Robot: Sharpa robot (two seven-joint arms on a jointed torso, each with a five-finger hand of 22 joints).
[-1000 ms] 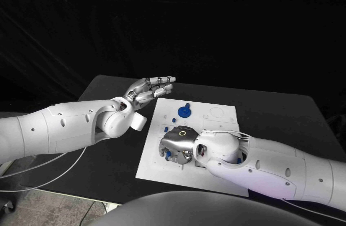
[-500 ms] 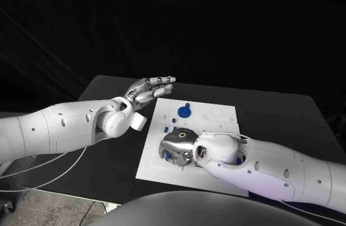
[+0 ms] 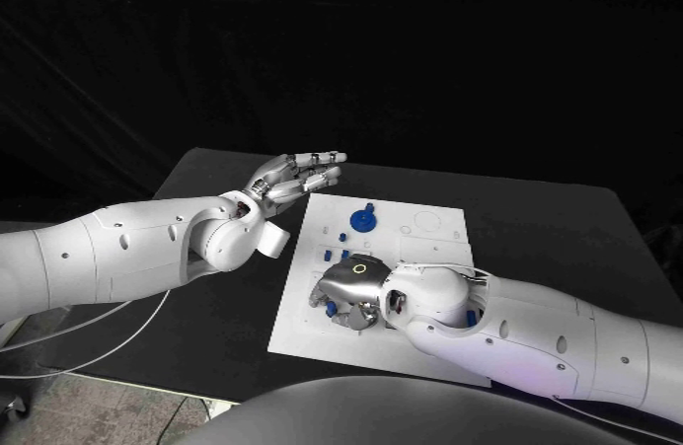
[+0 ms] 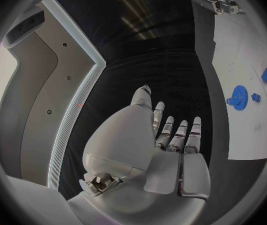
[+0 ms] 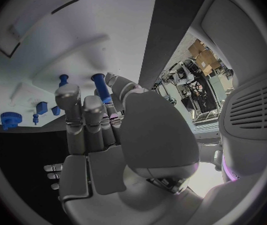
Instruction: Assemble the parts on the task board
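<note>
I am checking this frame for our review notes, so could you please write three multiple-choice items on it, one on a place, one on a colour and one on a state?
1. Where is the right hand?
A. over the task board's near part
B. off the table
C. at the board's far corner

2. What colour is the gear-shaped part?
A. red
B. blue
C. green

3. How is the left hand?
A. gripping a part
B. pressing on the board
C. open, fingers out, holding nothing

Key: 1 A, the head view shows it above the near part; 2 B, plainly blue; 3 C, its fingers lie apart above the black table.

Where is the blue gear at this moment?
In the head view the blue gear stands at the far end of the task board, just right of the left hand.
</note>
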